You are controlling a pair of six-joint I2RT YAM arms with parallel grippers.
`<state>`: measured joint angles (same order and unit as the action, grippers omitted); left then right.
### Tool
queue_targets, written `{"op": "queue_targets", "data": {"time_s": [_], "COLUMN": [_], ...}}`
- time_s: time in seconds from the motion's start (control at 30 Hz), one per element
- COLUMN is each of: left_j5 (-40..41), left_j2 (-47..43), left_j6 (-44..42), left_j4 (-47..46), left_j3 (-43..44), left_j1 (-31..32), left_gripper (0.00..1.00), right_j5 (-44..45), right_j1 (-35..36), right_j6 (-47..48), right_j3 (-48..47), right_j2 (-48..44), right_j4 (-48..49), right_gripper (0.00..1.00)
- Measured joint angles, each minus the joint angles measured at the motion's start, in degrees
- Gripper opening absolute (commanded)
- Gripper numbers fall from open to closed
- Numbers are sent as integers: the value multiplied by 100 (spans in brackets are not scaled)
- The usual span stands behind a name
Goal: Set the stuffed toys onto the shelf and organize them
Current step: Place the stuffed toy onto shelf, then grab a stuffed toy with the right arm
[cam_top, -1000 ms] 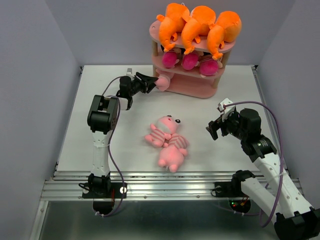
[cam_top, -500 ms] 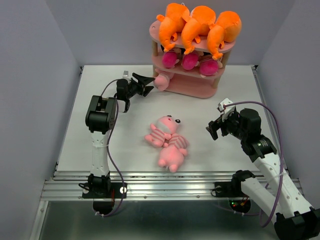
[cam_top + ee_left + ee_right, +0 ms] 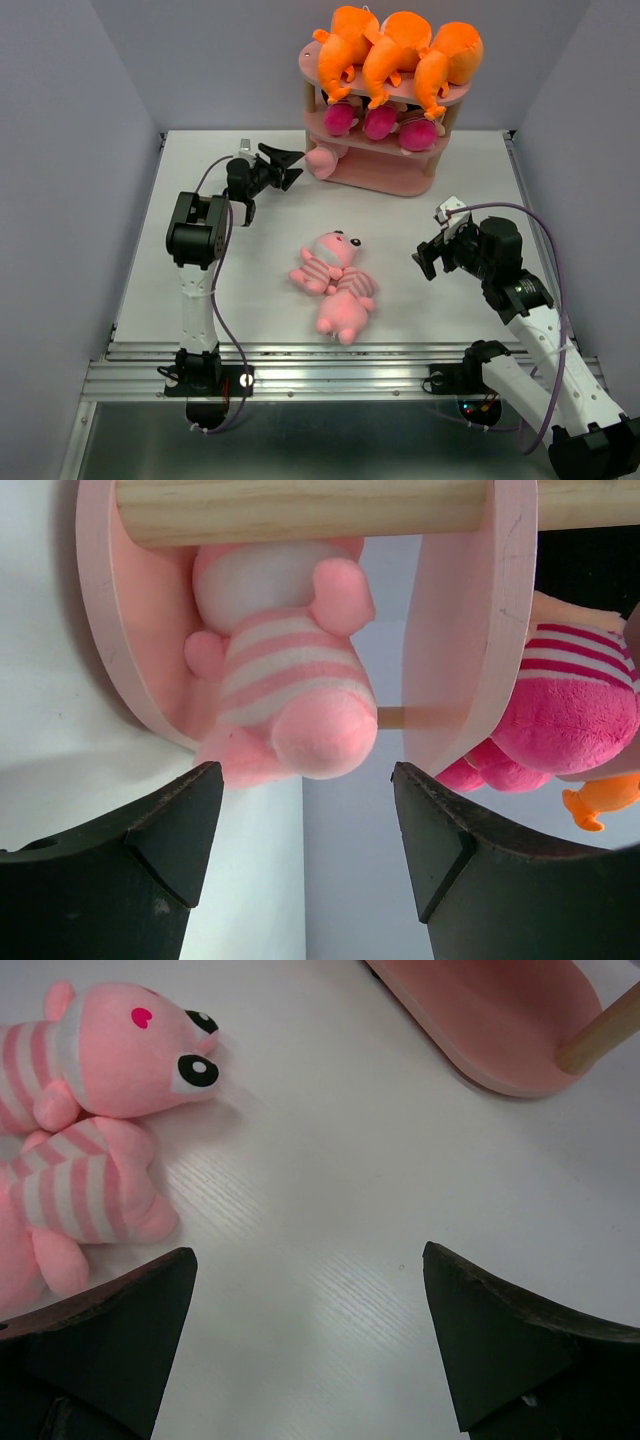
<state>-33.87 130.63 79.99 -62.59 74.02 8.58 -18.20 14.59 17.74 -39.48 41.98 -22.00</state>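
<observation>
Ahead of the left gripper [image 3: 302,775], jaws spread wide and gripping nothing. Both black fingers [image 3: 170,830] frame a pale pink striped pig [image 3: 290,695] from the near side without touching it.

- Pig lies on the bottom tier of the pink shelf [image 3: 110,650], rump toward the fingers and poking out past the tier's rim; a wooden post [image 3: 300,510] crosses in front of its head.
- From the top view, left gripper [image 3: 292,165] sits just beside that pig [image 3: 322,162] at the shelf's [image 3: 390,182] left end.
- One tier up: dolls in magenta stripes [image 3: 380,122], three in a row. One doll's striped body [image 3: 570,710] shows past the right-hand finger.
- Top tier: three orange monsters [image 3: 395,55], side by side.

Right gripper [image 3: 428,252] [image 3: 308,1255]: jaws fully apart, empty, held above bare table [image 3: 200,260].
- Off to its left, two more striped pigs [image 3: 110,1045] [image 3: 80,1195] lie touching each other mid-table, well apart from the shelf; face of the farther one [image 3: 328,255] is turned up, the nearer one [image 3: 345,310] lies against it.
</observation>
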Motion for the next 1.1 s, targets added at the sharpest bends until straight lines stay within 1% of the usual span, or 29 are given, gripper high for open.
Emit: {"op": "queue_targets", "data": {"time_s": [0.2,0.37,0.47,0.67,0.77,0.8,0.87,0.97,1.0,1.03,1.1], "left_j5": [7,72,101,153,450,551,789,1106,1156,1226,1296], "left_j2": [-264,-1172,-2013,-3856,-4811,-5010,-5781,-7010,-7204,-7772,-8489], "left_j6": [-179,-951,-1550,-2898,-3864,-4103,-4684,-5447,-5552,-5751,-5958], "left_j4": [96,780,1180,2094,3056,3276,3919,4478,4544,4743,4892], "left_j3": [-284,-632,-960,-1755,-2052,-2120,-2306,-2645,-2728,-2931,-3276], "left_j1": [-90,-195,-232,-240,-216,-203,-186,-181,-181,-181,-181], "left_gripper": [79,79,79,80,81,83,88,99,99,99,99], "right_j5": [-55,-422,-811,-2302,-2911,-3029,-3254,-3399,-3418,-3425,-3421], "right_j1": [0,0,0,0,0,0,0,0,0,0,31], "right_j6": [72,315,570,1657,2264,2479,3134,4037,4321,4518,4966], "right_j3": [2,9,24,17,-66,-114,-269,-511,-612,-686,-887], "right_j2": [-7,-59,-46,404,804,911,1274,1668,1788,1873,2050], "right_j4": [-2,-59,-177,-1071,-1764,-1991,-2551,-3340,-3600,-3740,-4094], "right_gripper": [100,100,100,100,100,100,100,100,100,100,100]}}
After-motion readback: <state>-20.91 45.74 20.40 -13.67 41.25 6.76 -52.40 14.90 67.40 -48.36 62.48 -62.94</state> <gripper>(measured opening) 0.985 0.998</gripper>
